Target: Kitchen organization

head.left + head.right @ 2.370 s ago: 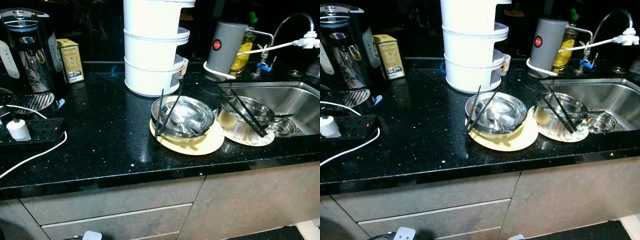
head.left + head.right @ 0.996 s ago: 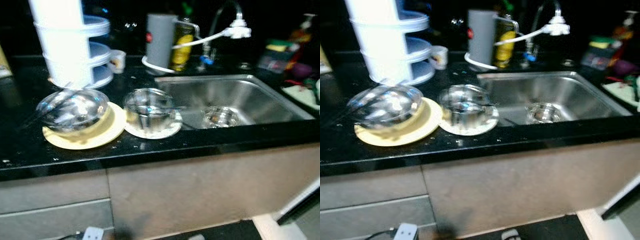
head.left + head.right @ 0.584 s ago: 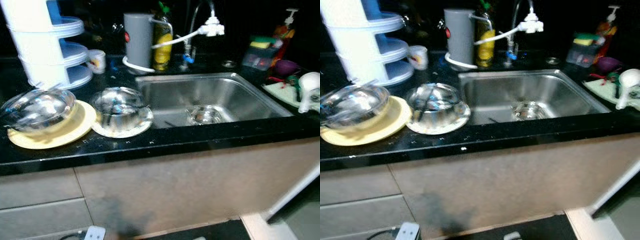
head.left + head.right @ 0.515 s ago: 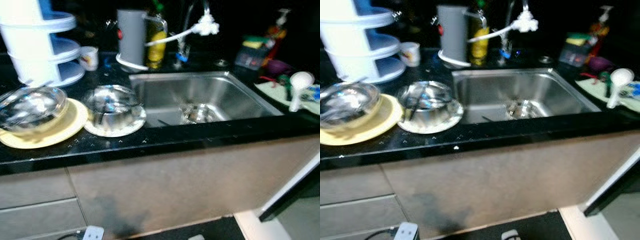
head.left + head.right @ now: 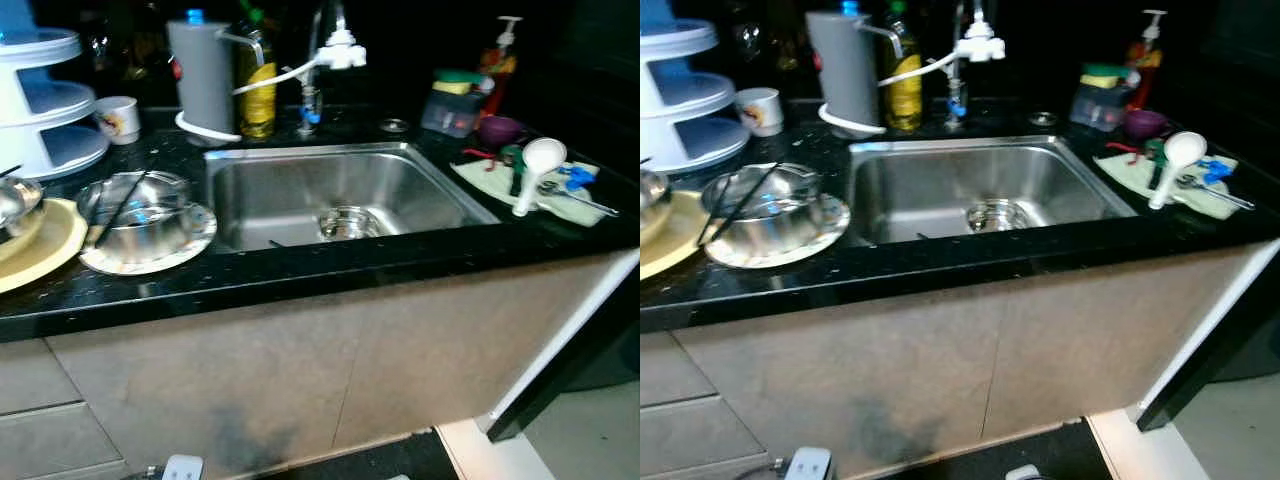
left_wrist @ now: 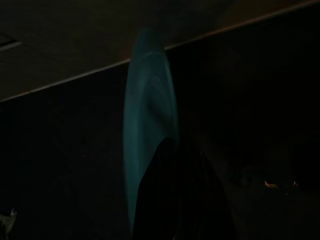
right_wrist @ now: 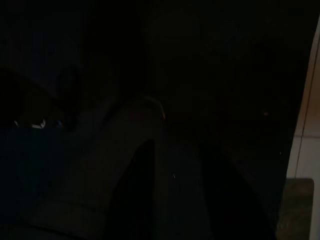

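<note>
Our left claw [image 6: 175,200] hangs in the dark and seems to pinch a thin teal plate [image 6: 147,130] on its edge. Our right claw [image 7: 175,200] is spread apart and holds nothing. On the black surface [image 5: 300,285] we see a steel sink [image 5: 300,190] with a small steel bowl [image 5: 347,222] inside. Just beside the sink, a steel pot [image 5: 135,212] with black chopsticks [image 5: 118,205] sits on a white plate [image 5: 195,245].

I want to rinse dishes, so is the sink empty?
No, a small steel bowl sits at the bottom of the sink.
</note>
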Controlling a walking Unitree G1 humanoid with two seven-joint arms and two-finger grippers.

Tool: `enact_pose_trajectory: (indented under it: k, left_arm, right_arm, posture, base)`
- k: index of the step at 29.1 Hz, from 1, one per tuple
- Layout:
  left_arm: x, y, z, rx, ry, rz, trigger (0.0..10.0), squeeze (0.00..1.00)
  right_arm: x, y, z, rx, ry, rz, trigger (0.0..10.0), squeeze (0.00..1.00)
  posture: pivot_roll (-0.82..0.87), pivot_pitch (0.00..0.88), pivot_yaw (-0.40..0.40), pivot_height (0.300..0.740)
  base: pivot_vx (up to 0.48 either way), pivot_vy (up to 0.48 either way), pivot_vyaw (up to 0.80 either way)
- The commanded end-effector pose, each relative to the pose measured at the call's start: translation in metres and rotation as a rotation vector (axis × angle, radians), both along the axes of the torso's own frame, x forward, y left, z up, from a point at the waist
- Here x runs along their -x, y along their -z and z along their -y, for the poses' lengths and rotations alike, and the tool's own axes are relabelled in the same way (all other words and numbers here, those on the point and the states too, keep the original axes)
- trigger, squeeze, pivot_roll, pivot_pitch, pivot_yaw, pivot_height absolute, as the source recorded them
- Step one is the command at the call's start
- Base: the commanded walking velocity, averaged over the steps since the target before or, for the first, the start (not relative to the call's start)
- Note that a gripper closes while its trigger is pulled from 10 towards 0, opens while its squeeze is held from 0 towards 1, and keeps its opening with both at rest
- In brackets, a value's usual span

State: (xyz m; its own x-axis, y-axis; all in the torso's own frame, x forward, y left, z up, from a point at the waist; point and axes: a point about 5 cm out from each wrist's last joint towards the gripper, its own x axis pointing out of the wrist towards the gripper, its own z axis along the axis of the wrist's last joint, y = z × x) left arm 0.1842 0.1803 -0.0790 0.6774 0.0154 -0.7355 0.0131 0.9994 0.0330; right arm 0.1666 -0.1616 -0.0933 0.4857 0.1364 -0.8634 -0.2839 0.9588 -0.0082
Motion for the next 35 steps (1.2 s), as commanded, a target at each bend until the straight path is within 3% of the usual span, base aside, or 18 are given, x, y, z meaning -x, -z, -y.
enact_pose_trajectory:
  k: [1,4,35]
  left_arm:
    - [0.0072,0.0037,-0.0033,0.002,-0.012,-0.030,10.0,0.00]
    - [0.0067,0.0033,-0.0046,-0.002,-0.015,-0.027,10.0,0.00]
    - [0.0030,-0.0003,-0.0110,-0.065,-0.003,0.012,10.0,0.00]
  right_arm:
    - [0.0103,0.0046,-0.0022,-0.006,-0.005,-0.040,10.0,0.00]
    - [0.0105,0.0046,-0.0016,-0.005,-0.005,-0.040,10.0,0.00]
    - [0.0104,0.0045,-0.0009,-0.007,-0.002,-0.038,10.0,0.00]
  posture:
    - [-0.04,0.090,-0.058,0.740]
    - [-0.03,0.095,-0.058,0.740]
    - [-0.03,0.089,-0.057,0.740]
  base:
    - [0.000,0.480,0.00]
    - [0.000,0.392,0.00]
    - [0.000,0.000,0.00]
